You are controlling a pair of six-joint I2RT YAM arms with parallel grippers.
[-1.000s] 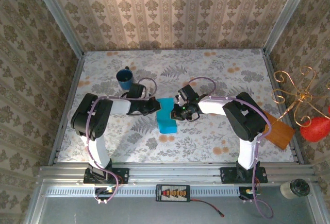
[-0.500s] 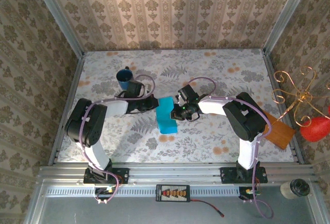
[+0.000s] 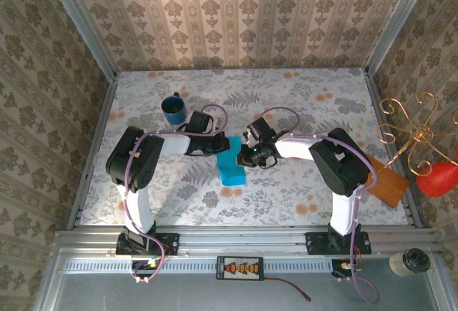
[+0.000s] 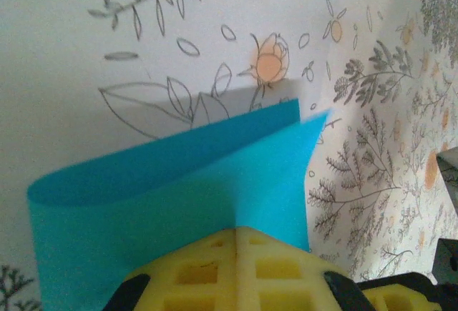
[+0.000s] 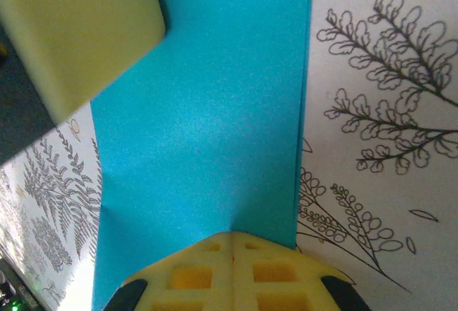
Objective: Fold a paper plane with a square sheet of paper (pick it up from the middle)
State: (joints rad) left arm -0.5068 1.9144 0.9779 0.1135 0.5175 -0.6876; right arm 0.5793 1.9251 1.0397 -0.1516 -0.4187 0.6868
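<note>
The paper (image 3: 230,169) sits mid-table, doubled over into a soft loop and not yet creased flat. The left gripper (image 3: 217,146) is closed, pinching the paper's far-left part. The right gripper (image 3: 247,155) is closed too, nipping the right edge. From each wrist the yellow fingers (image 4: 215,272) meet with blue sheet running into the seam.

In the left wrist view the two layers do not line up at the free corner; one edge pokes past the other. If the fold is pressed down like this, the crease will likely set crooked and the plane will be lopsided. If the arms pull apart, thin paper held at two points could tear or slip out of one pinch. The mug (image 3: 172,108) stands far-left, well apart, so it is little threat.
</note>
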